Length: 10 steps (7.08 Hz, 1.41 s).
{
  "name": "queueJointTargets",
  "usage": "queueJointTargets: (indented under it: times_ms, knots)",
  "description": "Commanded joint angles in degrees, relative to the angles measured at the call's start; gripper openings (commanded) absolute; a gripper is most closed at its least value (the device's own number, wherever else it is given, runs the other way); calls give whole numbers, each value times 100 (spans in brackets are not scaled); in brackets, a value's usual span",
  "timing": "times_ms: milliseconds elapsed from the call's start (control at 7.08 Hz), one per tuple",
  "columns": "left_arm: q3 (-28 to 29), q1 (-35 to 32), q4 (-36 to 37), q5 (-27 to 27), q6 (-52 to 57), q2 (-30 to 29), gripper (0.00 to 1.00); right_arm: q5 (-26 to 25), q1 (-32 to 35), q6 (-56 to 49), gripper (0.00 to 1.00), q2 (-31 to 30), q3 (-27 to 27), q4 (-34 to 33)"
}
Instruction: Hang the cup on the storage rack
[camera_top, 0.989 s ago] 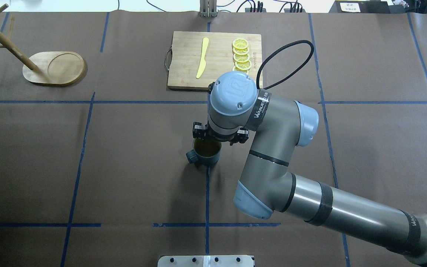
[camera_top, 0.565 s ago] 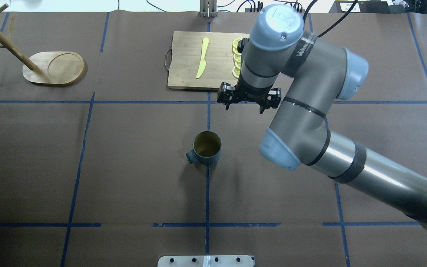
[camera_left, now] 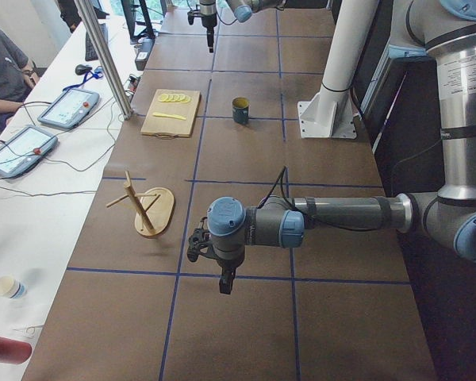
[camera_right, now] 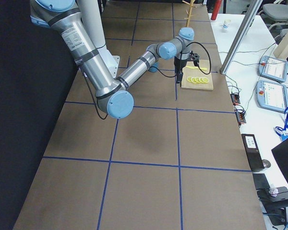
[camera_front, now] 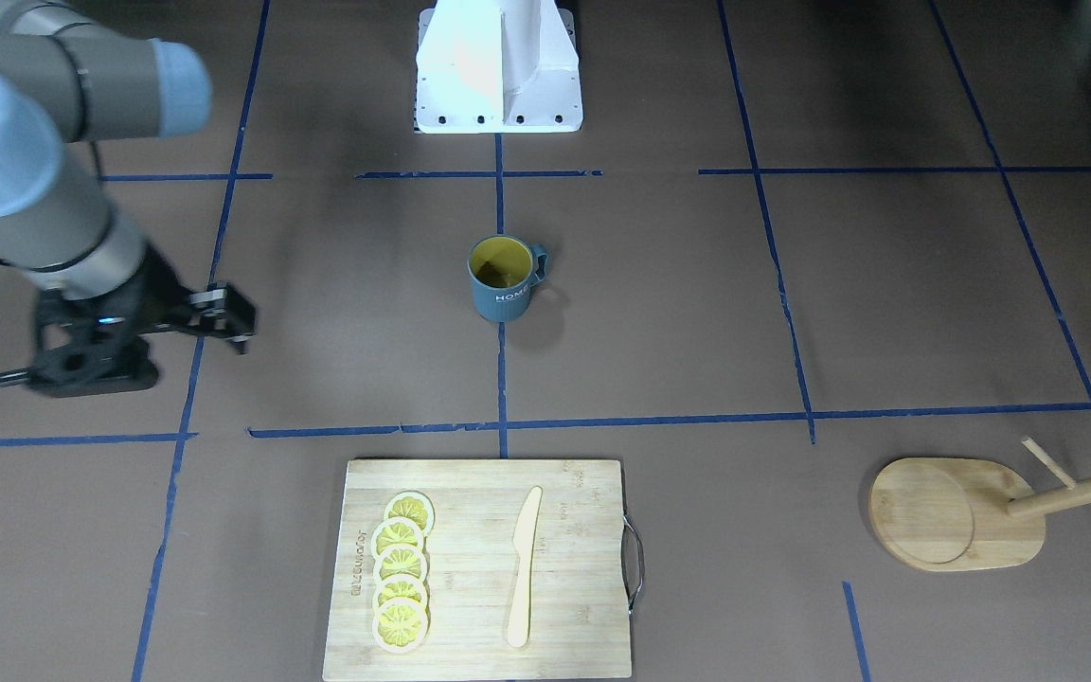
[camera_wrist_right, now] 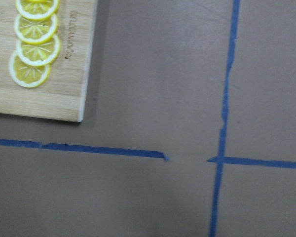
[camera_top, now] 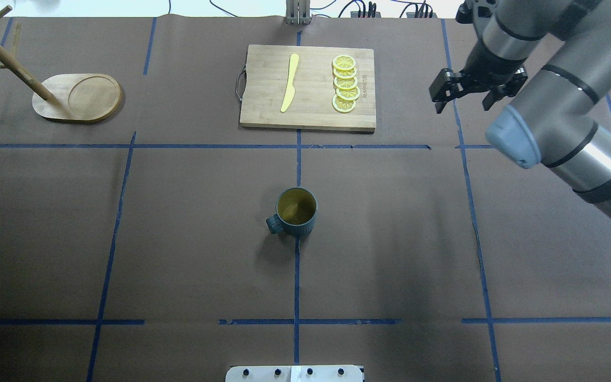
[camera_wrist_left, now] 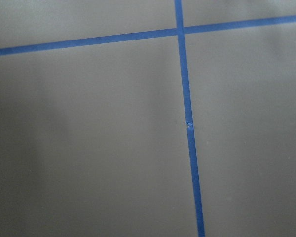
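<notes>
1. Dark blue-grey cup (camera_top: 296,212) with a yellow inside: stands upright on the brown table (camera_top: 178,239), near its centre and on a blue tape line. The handle points to the robot's left. The white "HOME" lettering faces away from the robot. Nothing touches the cup.
2. Storage rack (camera_top: 80,98): light bamboo, oval base, at the far left corner of the table and well apart from the cup. No cup hangs on its pegs.
3. Right gripper (camera_top: 464,101): hangs above the table beyond the right end of the cutting board (camera_top: 311,106), well apart from the cup. Its jaws are spread wide and hold nothing.
4. Left gripper (camera_left: 210,266): seen only in the exterior left view, above bare table near the rack. Whether its jaws are parted or closed cannot be told.
5. Cutting board: lies beyond the cup. It bears a pale yellow knife (camera_top: 290,82) and a row of overlapping lemon slices (camera_top: 346,85).
</notes>
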Motion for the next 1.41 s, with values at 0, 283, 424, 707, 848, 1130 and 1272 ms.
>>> queueJointTargets:
  times_ms: [0,283,424,707,848,1130,1272]
  knots:
    - [17,4,-257,-9,50,-197,100,23,777,-1725,100,-749,-10,-5]
    - [104,13,-662,9,16,-285,100,258,1471,-3280,100,-1521,-28,12]
    - [88,4,-620,-26,33,-425,100,582,1918,-3957,99,-1943,-28,47]
    - [53,4,-690,-35,42,-374,100,568,2658,-4953,99,-2691,-19,56]
    - [-35,4,-690,-53,33,-426,100,568,2983,-5149,99,-3043,-19,56]
    - [-106,13,-742,-209,33,-453,100,568,3416,-5089,99,-3799,68,65]
    - [-228,30,-1055,-559,59,-462,100,559,3426,-4906,100,-3889,321,65]
